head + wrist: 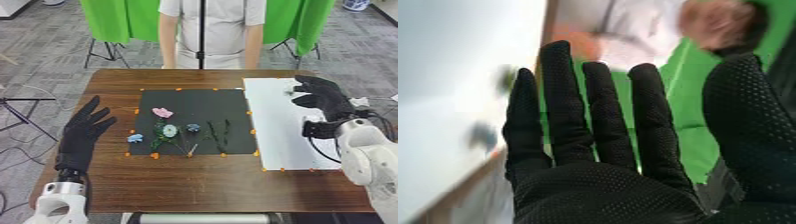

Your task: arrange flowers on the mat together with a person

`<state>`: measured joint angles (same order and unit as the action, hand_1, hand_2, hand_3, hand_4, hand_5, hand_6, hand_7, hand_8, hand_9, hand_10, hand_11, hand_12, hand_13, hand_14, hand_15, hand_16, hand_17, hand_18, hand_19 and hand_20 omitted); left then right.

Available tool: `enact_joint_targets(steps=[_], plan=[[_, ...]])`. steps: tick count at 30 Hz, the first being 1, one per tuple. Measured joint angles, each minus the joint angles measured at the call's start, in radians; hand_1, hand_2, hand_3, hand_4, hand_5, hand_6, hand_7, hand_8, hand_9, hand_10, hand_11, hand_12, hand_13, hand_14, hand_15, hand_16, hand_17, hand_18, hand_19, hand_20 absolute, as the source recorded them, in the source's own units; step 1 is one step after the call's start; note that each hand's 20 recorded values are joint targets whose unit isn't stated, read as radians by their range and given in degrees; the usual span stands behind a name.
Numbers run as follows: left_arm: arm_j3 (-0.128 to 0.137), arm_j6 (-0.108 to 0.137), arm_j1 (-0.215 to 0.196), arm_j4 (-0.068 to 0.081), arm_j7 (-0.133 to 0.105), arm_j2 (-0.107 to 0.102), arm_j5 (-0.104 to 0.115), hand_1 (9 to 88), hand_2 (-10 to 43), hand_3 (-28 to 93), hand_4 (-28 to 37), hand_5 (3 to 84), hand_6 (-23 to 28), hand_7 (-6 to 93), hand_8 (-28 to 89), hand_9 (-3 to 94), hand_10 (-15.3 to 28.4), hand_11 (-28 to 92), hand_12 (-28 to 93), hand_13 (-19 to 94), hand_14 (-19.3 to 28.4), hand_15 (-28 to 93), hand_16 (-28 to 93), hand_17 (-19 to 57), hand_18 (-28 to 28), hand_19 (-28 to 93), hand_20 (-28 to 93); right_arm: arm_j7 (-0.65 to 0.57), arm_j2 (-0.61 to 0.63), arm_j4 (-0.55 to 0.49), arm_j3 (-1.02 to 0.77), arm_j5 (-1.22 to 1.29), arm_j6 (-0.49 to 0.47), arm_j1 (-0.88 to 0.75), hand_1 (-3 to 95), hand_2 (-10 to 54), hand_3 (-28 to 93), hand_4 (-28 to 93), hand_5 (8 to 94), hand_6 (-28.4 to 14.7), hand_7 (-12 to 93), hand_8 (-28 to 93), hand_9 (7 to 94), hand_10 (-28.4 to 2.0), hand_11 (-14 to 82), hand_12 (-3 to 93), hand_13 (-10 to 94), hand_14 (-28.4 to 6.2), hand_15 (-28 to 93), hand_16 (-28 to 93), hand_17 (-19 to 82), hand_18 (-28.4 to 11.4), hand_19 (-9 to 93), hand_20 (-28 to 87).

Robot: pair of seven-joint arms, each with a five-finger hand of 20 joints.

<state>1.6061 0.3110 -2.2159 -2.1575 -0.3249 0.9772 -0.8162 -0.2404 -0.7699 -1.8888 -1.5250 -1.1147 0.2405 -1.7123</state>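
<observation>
Small pink, white and blue flowers (163, 112) are laid chiefly toward 8–10 o'clock on the black rectangular mat (191, 100); one greenish piece (290, 91), 2 o'clock, near the black-gloved right hand (330, 100) (fingers apart), apparently remains unplaced.

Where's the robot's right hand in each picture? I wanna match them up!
Head view: the right hand is on the right side, over the far part of the white sheet.
Right wrist view: it's right up close, with its palm and straight fingers in front.
Shared landmark: the green cloth, behind the table in the head view and behind the fingers in the wrist view.
</observation>
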Motion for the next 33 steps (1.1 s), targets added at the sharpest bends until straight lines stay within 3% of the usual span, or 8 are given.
enact_joint_targets(steps=[6,14,20,27,33], plan=[[-0.002,0.000,0.000,0.000,-0.001,-0.004,0.000,23.2,4.4,80,-28.2,34.0,2.5,10.7,-9,34.3,15.4,19,9,27,23.8,37,-4,-9.4,26.1,45,12,-0.116,0.068,0.099,0.086,-0.237,0.014,0.124,32.2,-4.4,81,-28,45.1,2.7,20,-14,45.9,-12.3,13.9,15.0,44,-13.8,45,12,12,-22.3,59,25],[-0.010,0.000,0.005,0.000,-0.001,-0.009,0.002,23.2,4.5,80,-28.2,33.8,2.6,10.7,-9,34.1,15.6,19,9,27,24.0,38,-4,-9.4,26.0,45,12,-0.247,0.089,0.237,0.226,-0.307,0.007,0.308,34.5,-6.1,81,-28,45.9,3.5,21,-15,45.6,-11.8,14.1,14.8,45,-13.1,45,11,12,-21.9,60,23],[-0.016,0.000,0.011,0.000,-0.005,-0.013,0.004,23.1,4.4,80,-28.2,33.7,2.6,10.7,-9,34.0,15.6,19,9,27,24.0,38,-4,-9.4,26.0,45,13,-0.329,0.085,0.308,0.300,-0.558,-0.095,0.398,34.9,-6.6,82,-28,45.9,3.6,21,-15,45.4,-11.7,13.9,14.6,45,-12.7,45,11,13,-21.6,60,23],[-0.025,0.000,0.026,0.002,-0.008,-0.023,0.013,23.1,4.4,80,-28.2,33.5,2.7,10.7,-9,33.9,15.5,19,9,27,24.0,38,-5,-9.4,26.0,45,13,-0.385,0.060,0.374,0.338,-0.586,-0.110,0.455,35.9,-7.8,82,-28,46.1,4.2,21,-15,45.6,-11.5,13.7,14.5,45,-12.3,44,11,13,-21.6,61,22],[-0.028,0.000,0.031,0.002,-0.020,-0.036,0.024,23.3,4.5,80,-28.1,33.6,2.9,10.9,-9,34.0,15.7,20,9,27,24.0,38,-5,-9.4,26.0,45,13,-0.402,0.042,0.426,0.379,-0.762,-0.216,0.482,37.2,-8.3,81,-28,47.2,4.6,21,-15,48.0,-11.6,14.8,14.4,47,-11.4,46,11,13,-21.6,65,25]])
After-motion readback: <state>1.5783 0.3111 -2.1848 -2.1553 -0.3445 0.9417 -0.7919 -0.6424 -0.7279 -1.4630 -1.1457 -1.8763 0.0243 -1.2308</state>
